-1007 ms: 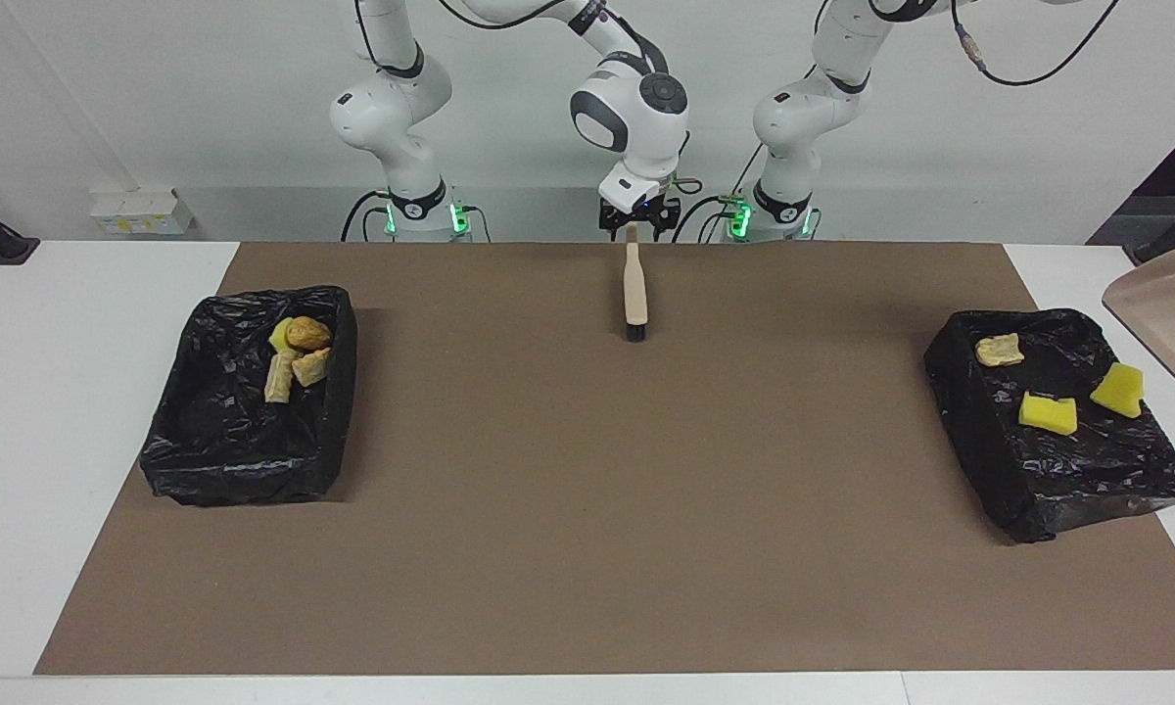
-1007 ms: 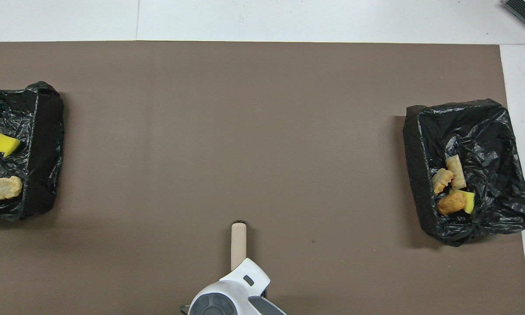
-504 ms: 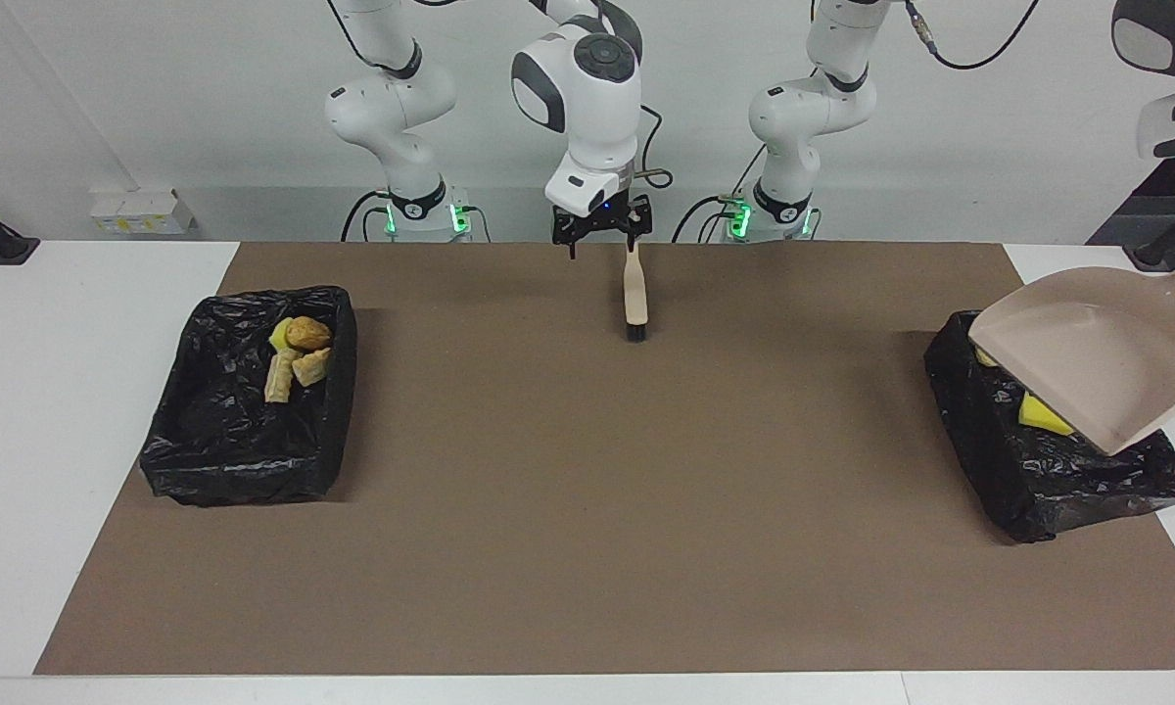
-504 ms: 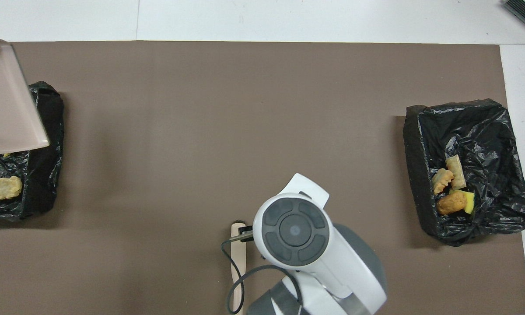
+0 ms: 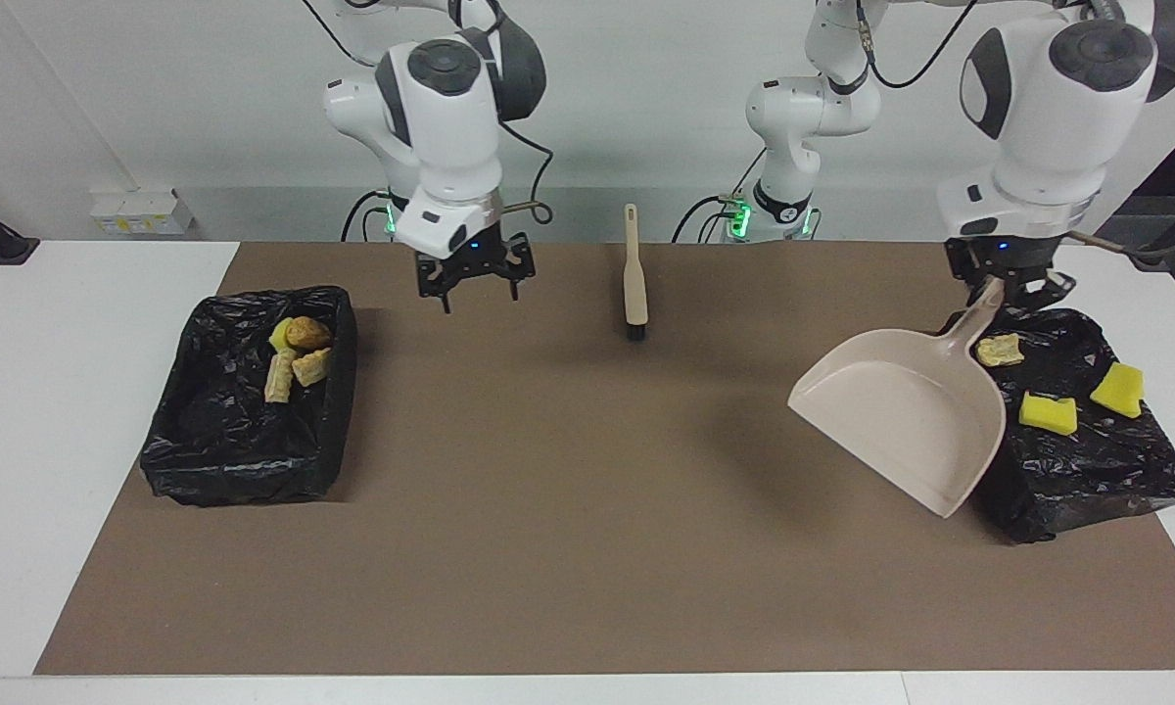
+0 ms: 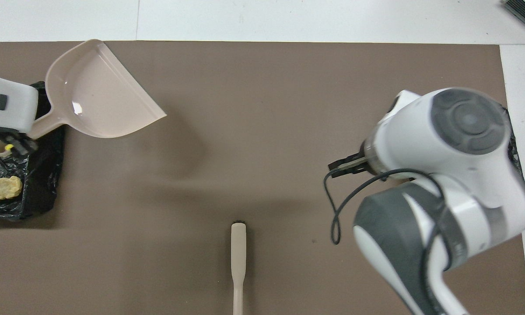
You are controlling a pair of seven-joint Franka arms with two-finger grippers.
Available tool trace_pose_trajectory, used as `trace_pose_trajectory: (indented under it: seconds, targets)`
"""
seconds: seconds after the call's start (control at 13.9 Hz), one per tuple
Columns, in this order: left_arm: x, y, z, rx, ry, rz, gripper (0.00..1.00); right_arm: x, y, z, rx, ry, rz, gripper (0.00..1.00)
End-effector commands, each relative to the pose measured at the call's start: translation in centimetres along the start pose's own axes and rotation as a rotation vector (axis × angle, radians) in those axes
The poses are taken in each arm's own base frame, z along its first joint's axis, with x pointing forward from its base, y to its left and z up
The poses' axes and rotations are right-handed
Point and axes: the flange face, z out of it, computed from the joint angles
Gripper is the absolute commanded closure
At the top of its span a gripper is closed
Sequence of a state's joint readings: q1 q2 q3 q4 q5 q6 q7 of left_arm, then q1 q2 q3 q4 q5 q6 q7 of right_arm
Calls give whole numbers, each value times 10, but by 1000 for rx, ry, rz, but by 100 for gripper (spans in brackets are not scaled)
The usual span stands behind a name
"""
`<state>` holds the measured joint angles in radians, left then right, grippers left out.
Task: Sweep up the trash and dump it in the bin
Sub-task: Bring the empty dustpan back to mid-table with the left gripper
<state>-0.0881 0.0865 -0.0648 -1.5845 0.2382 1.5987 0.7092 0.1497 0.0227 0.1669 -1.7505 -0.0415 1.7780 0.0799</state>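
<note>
Trash point(image 5: 1048, 412) lies heaped in both bins point(image 5: 245, 392).

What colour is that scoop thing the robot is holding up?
The dustpan is plain beige, seen best in the facing view.

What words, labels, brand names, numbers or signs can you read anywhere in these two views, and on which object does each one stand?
None can be read.
The dustpan, the brush, both black bin liners and the brown mat bear no print.
The small white box on the table edge toward the right arm's end may carry marks, but they are too small to read.
</note>
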Motion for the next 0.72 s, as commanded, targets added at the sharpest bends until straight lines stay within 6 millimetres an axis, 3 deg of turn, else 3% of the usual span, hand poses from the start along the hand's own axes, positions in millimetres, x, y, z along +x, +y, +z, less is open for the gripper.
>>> trace_pose_trajectory:
  seconds: [0.0, 0.14, 0.43, 0.65]
  targets:
    - [26, 45, 17, -78, 13, -120, 100, 4, 59, -37, -14, -14, 3, 0]
    - [56, 81, 37, -109, 32, -200, 100, -4, 94, -52, -12, -40, 24, 0]
    - [115, 150, 82, -159, 48, -353, 100, -19, 87, -89, -11, -77, 18, 0]
    - [134, 185, 103, -162, 78, -431, 100, -47, 92, -123, -2, -51, 47, 0]
